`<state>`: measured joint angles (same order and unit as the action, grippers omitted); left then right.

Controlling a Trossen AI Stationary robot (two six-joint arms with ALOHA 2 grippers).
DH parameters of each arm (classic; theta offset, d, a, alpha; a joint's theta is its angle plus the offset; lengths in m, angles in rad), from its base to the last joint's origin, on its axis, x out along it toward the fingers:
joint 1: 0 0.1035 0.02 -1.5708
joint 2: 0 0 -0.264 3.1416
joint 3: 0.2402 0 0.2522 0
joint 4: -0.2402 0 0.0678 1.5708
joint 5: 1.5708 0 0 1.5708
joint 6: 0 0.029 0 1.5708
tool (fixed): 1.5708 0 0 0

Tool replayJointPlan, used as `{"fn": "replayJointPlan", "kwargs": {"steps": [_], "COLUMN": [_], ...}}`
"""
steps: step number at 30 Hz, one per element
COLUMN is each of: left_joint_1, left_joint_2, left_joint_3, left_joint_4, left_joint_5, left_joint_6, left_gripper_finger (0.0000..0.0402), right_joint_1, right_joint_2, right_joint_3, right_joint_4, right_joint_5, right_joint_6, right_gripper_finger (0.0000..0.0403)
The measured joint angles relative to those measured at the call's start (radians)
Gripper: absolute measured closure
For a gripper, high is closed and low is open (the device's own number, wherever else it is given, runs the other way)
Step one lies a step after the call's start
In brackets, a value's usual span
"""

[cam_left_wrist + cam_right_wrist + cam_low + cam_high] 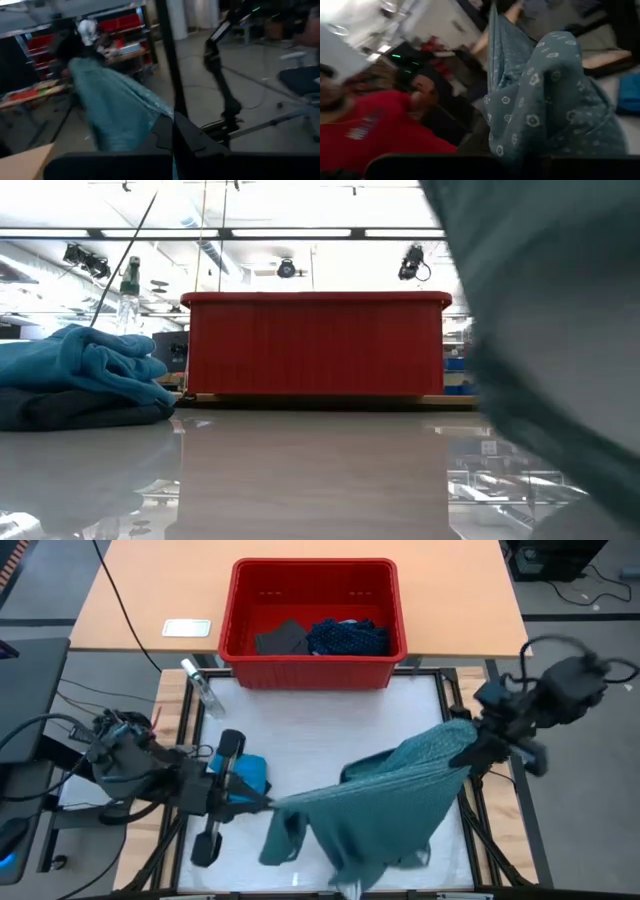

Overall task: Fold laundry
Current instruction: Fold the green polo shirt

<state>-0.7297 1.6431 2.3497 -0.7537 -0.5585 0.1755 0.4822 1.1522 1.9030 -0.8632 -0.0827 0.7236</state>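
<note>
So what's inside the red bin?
In the red bin, two clothes show: a dark grey piece and a navy dotted piece. Anything underneath them is hidden.

Left arm: reaches in from the left edge of the high view, low in the frame, forearm pointing right.
Left gripper (262, 802): closed, pinching one corner of the grey-green shirt (385, 805), lower centre-left.
Right arm: enters from the right edge, upper right, angled down and left.
Right gripper (468, 745): closed on the shirt's opposite end, right of centre, holding it raised.
</note>
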Motion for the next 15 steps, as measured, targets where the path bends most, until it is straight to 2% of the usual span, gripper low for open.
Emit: {"fn": "replayJointPlan", "kwargs": {"steps": [2, 4, 7, 8, 10, 11, 15], "left_joint_1": [-0.004, 0.014, 0.121, 0.168, 0.262, 0.318, 0.537], "left_joint_2": [-0.008, -0.011, 0.001, 0.007, 0.015, 0.015, -0.009], "left_joint_3": [0.000, 0.001, -0.013, -0.033, -0.097, -0.144, -0.319], "left_joint_4": [-0.104, -0.297, -0.614, -0.700, -0.813, -0.813, -0.737], "left_joint_5": [-0.096, -0.193, -0.209, -0.208, -0.207, -0.203, -0.104], "left_joint_6": [-0.041, -0.168, -0.417, -0.491, -0.589, -0.602, -0.550], "left_gripper_finger": [0.0401, 0.0401, 0.0401, 0.0401, 0.0401, 0.0401, 0.0401], "right_joint_1": [0.015, 0.008, -0.065, -0.106, -0.214, -0.274, -0.502], "right_joint_2": [0.013, 0.021, 0.039, 0.048, 0.069, 0.077, 0.106], "right_joint_3": [0.000, 0.001, -0.018, -0.034, -0.074, -0.101, -0.241], "right_joint_4": [-0.063, -0.177, -0.385, -0.443, -0.525, -0.530, -0.376], "right_joint_5": [0.089, 0.222, 0.434, 0.470, 0.488, 0.493, 0.478], "right_joint_6": [-0.001, -0.001, 0.017, 0.020, -0.006, -0.045, -0.301], "right_gripper_finger": [0.0393, 0.0393, 0.0393, 0.0393, 0.0392, 0.0391, 0.0383]}}
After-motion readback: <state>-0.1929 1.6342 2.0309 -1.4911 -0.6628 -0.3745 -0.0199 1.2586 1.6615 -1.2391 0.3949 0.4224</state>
